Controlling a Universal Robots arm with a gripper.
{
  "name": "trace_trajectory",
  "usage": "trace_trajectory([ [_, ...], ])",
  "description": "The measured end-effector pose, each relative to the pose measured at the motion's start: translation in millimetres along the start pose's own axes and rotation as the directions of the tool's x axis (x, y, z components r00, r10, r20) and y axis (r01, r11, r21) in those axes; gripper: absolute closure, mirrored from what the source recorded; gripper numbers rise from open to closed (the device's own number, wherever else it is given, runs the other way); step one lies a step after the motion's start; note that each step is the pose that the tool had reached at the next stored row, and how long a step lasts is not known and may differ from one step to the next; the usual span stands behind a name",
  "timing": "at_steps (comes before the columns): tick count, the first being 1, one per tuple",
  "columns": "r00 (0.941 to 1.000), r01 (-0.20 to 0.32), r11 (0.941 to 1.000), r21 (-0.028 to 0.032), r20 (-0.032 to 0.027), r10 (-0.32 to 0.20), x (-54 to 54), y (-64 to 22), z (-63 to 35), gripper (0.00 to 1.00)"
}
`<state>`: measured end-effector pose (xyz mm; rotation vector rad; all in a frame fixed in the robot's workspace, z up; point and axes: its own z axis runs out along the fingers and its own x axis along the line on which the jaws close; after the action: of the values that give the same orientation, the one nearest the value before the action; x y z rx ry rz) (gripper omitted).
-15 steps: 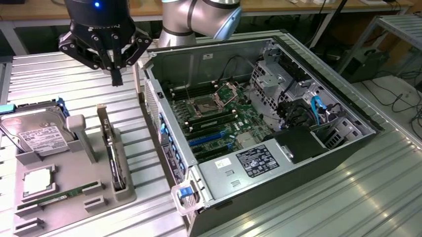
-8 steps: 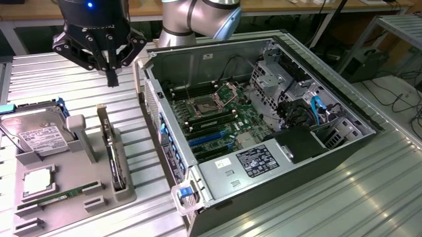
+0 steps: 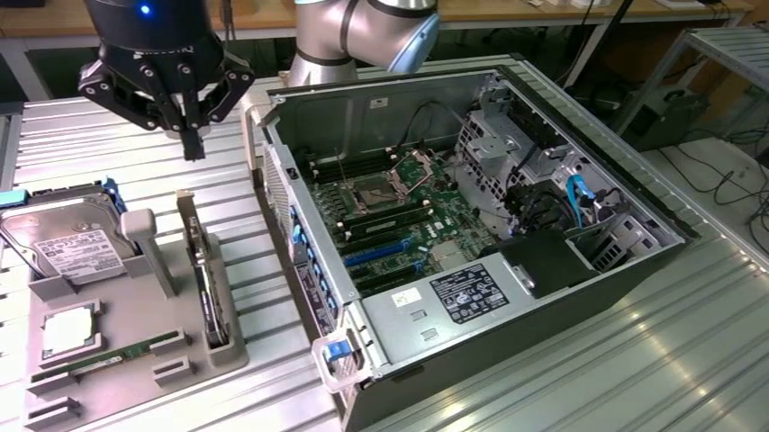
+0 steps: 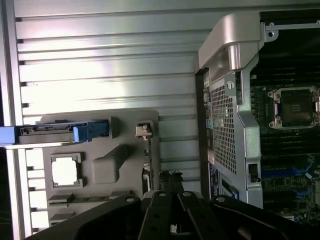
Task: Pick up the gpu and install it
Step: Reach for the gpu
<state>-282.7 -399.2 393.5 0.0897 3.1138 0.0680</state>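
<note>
Robotics lab, by the look of it. A grey robot arm (image 3: 360, 36) is reaching over a ribbed aluminium table (image 3: 649, 360), its black gripper (image 3: 190, 148) hanging above the surface. An opened computer case (image 3: 360, 112) is lying on its side there. A grey fixture tray (image 3: 180, 310) is sitting beside it, holding loose parts. Wooden benches (image 3: 529, 11) are running along the back and cables (image 3: 733, 180) are trailing across the floor.

Entry one: gpu (image 3: 208, 292), lower edge sunk in its holder (image 3: 147, 301), so I cannot see it. Entry two: arm (image 3: 360, 36), cut off at the exterior view's twelve o'clock edge.
</note>
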Motion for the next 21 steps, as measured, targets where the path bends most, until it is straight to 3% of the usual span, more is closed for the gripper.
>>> trace_trajectory([
  [12, 1.0000, 0.005, 1.0000, -0.0001, -0.0003, -0.005, 16.1, -2.4, -0.5, 0.89],
  [21, 0.9999, 0.011, 0.9999, -0.0006, -0.0006, -0.011, 18.6, -19.4, -1.3, 0.89],
])
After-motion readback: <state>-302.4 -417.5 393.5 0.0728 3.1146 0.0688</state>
